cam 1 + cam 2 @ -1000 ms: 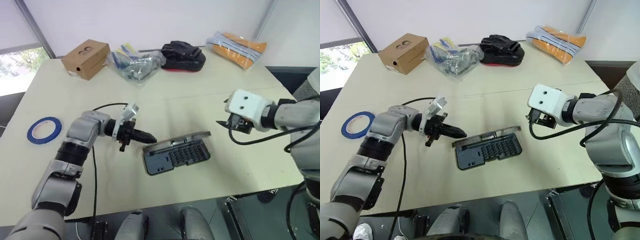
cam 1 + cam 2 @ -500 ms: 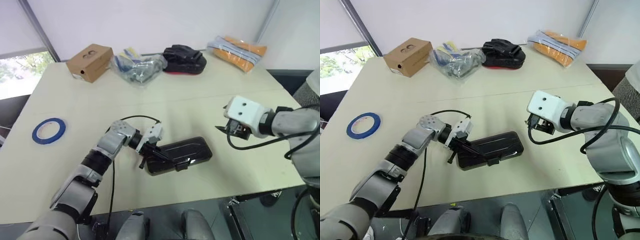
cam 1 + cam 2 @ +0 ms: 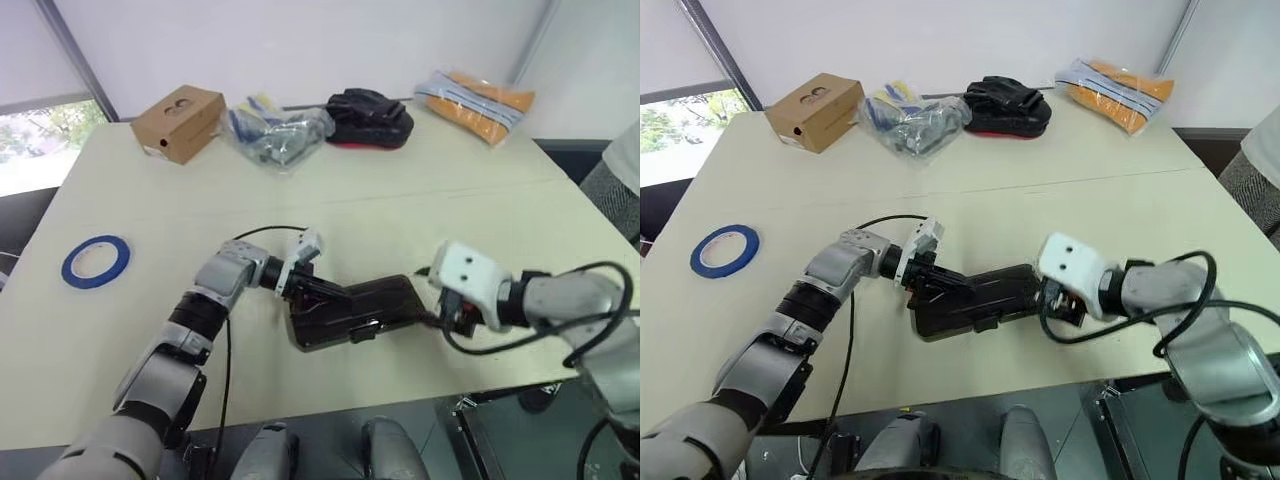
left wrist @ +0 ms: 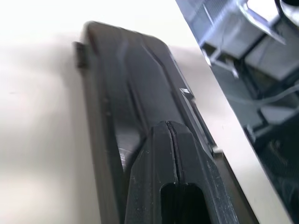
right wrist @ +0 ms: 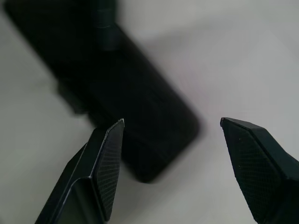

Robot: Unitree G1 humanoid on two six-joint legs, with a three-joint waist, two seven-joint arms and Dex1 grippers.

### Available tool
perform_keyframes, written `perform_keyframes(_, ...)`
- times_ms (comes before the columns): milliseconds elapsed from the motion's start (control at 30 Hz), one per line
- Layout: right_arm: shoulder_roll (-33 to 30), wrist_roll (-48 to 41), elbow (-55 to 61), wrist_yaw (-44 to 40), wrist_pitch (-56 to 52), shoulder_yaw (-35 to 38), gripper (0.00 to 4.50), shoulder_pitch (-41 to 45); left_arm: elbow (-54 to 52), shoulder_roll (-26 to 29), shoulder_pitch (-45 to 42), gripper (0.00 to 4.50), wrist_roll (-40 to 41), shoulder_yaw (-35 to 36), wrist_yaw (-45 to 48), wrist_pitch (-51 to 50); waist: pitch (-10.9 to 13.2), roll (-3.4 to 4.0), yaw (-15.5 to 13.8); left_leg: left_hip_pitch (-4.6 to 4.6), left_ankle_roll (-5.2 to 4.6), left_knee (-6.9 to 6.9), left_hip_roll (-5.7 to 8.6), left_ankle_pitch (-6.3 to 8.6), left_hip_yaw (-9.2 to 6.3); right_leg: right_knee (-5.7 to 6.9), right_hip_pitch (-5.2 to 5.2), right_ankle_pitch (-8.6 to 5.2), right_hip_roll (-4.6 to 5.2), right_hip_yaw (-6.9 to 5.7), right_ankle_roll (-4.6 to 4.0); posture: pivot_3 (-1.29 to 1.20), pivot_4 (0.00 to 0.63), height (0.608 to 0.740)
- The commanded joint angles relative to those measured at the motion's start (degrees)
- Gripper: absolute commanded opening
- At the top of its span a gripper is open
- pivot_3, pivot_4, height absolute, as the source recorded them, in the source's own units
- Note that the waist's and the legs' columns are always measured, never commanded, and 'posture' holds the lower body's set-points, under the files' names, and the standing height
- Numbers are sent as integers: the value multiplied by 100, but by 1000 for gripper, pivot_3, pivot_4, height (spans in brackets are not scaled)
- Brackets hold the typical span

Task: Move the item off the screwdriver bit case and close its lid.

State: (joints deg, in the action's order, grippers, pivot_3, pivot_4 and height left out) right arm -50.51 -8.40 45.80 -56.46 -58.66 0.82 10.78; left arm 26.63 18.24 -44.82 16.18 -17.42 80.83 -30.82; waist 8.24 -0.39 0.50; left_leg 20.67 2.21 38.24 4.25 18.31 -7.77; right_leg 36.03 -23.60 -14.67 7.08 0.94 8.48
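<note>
Your tape (image 3: 95, 262) is already way off on the left side of the surface (image 3: 450, 200), well apart from the case (image 3: 352, 312), so that half of the job looks done; what's left is the lid (image 3: 980, 292), and it's lying flat over the tray now.

Your left tool (image 3: 318, 297) is clenched tight with nothing in it; fingers pinched together and resting on top of the lid near its left end, which reads to me like you're using it as a pusher to press the lid down rather than to grab anything. Your right tool (image 5: 170, 154) is spread wide and grasping nothing; it sits just off the case's right end, one finger either side of that corner in the wrist view; I'd guess it's there to brace the case so it doesn't slide while the left pushes.

Stuff you can't really make out: whether the latch has actually clicked; the small tab on the near edge is visible but tiny; the bits are all hidden under the dark lid; and from the head views the white wrist housing covers the right tool's fingertips, so contact with the case is a toss-up.
</note>
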Motion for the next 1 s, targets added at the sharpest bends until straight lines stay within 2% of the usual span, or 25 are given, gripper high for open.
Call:
perform_keyframes(33, 47, -341, 240, 88, 83, 153, 3412, -320, -321, 76, -205, 0, 204, 299, -72, -123, 10, -6, -3, 0, 0, 1, 0, 0, 1, -1, 0, 0, 0, 0, 0, 0, 150, 740)
perform_keyframes(133, 289, -541, 172, 310, 75, -27, 3412, -614, -37, -25, -313, 0, 82, 357, -266, 99, 14, -11, -4, -9, -8, 0, 1, 4, 3, -5, 9, 0, 1, 4, 0, 0, 150, 740)
perform_keyframes(233, 611, -771, 84, 518, 45, -67, 2676, -713, 315, -122, -411, 0, -45, 377, -433, 332, 18, -14, -4, -8, -5, -1, 2, 3, 3, -5, 7, 0, 1, 3, 0, 0, 150, 740)
perform_keyframes(400, 921, -1004, 0, 889, -26, -216, 26, -726, 1006, -366, -580, 0, -349, 349, -792, 930, 23, -19, -5, -7, 0, -2, 3, 0, 3, -6, 6, 0, 1, 4, 0, 0, 150, 740)
perform_keyframes(733, 1032, -1225, -63, 1397, -18, -605, 26, -837, 2166, -751, -788, 0, -812, 337, -1078, 1783, 26, -21, -9, -6, -2, -3, 5, 1, 3, -8, 5, 0, 2, 3, 0, 0, 150, 740)
perform_keyframes(1000, 1127, -1226, -266, 1750, 109, -912, 26, -857, 2359, -992, -838, 0, -940, 340, -1100, 1959, 30, -29, -1, -7, -6, -3, 5, 3, 4, -7, 5, 0, 2, 3, 0, 0, 150, 740)
